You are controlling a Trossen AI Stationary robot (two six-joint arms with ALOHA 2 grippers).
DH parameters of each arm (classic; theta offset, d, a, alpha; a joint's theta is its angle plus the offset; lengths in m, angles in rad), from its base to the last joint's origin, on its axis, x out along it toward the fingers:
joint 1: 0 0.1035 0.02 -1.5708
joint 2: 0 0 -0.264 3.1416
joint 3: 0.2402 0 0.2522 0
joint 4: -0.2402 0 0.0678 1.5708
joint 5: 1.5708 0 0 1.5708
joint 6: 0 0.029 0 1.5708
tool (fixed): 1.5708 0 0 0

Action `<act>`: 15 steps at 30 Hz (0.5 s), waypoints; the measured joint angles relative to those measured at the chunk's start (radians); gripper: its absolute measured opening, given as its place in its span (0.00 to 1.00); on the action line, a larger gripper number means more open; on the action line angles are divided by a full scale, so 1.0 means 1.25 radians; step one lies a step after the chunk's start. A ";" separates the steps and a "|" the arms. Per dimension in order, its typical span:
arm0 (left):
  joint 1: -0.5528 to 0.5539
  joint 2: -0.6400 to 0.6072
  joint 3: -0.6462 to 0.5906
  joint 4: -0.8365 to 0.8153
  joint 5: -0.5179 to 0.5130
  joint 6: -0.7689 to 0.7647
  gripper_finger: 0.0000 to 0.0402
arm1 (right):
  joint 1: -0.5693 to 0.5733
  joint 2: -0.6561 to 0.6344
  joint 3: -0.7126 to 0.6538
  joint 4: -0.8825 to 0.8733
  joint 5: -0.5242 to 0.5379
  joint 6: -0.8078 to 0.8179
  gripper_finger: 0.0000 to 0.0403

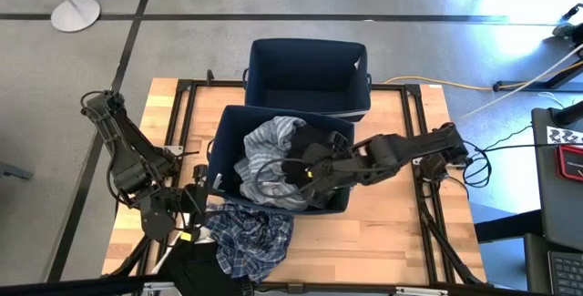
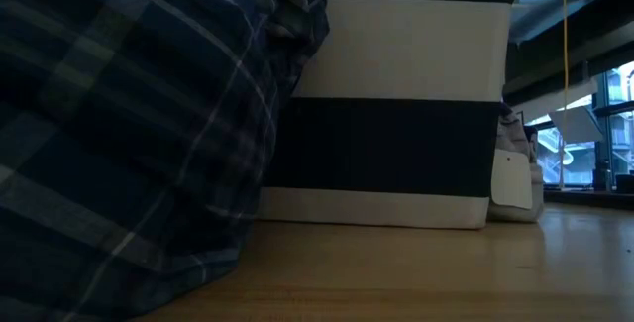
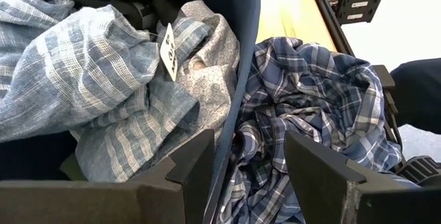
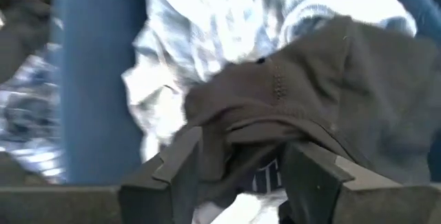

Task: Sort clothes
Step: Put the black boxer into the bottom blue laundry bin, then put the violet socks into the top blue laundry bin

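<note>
A navy bin (image 1: 228, 146) near the table's middle holds a heap of clothes: a pale grey-blue striped garment (image 1: 269, 141), also in the left wrist view (image 3: 83, 72), and a dark brown-grey garment (image 4: 331, 93). A dark blue plaid shirt (image 1: 250, 232) lies crumpled on the table by the bin's near left corner; it also shows in the left wrist view (image 3: 317, 107) and the low view (image 2: 119, 144). My left gripper (image 3: 248, 162) is open and empty at that corner, one finger on each side of the bin's wall (image 3: 241, 79). My right gripper (image 4: 241, 169) is open, over the bin's heap. My right gripper has a bunched fold of the brown-grey garment (image 4: 241, 131) between its open fingers (image 4: 182, 165). It comes slanting down from the table's right side. The garment lies on the other clothes in the bin; the striped garment lies beyond it.
A second navy bin (image 1: 310, 77) stands behind the first, at the table's far edge, with nothing showing in it. Bare wood table (image 1: 392, 232) lies to the right of and in front of the near bin. In the low view the near bin (image 2: 396, 114) stands behind the plaid shirt.
</note>
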 joint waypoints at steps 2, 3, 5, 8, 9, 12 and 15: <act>0.000 0.000 0.000 0.000 0.000 0.001 0.41 | 0.016 -0.001 0.040 -0.008 0.002 0.000 0.46; 0.000 0.000 0.000 0.000 0.000 0.003 0.41 | 0.024 -0.001 0.057 -0.012 0.005 0.000 0.46; 0.000 0.000 0.000 0.000 0.000 0.004 0.41 | 0.042 -0.001 0.084 -0.014 0.011 -0.002 0.45; 0.000 0.000 0.000 0.000 0.000 0.004 0.41 | 0.073 -0.001 0.110 -0.015 0.014 -0.002 0.45; 0.000 0.000 0.000 0.000 0.000 0.004 0.41 | 0.084 -0.001 0.115 -0.015 0.014 -0.001 0.45; 0.000 0.000 0.000 0.000 0.000 0.002 0.41 | 0.123 -0.001 0.117 -0.019 0.012 0.029 0.45; 0.000 0.000 0.000 0.000 0.000 0.000 0.41 | 0.169 -0.001 0.117 -0.046 0.001 0.072 0.45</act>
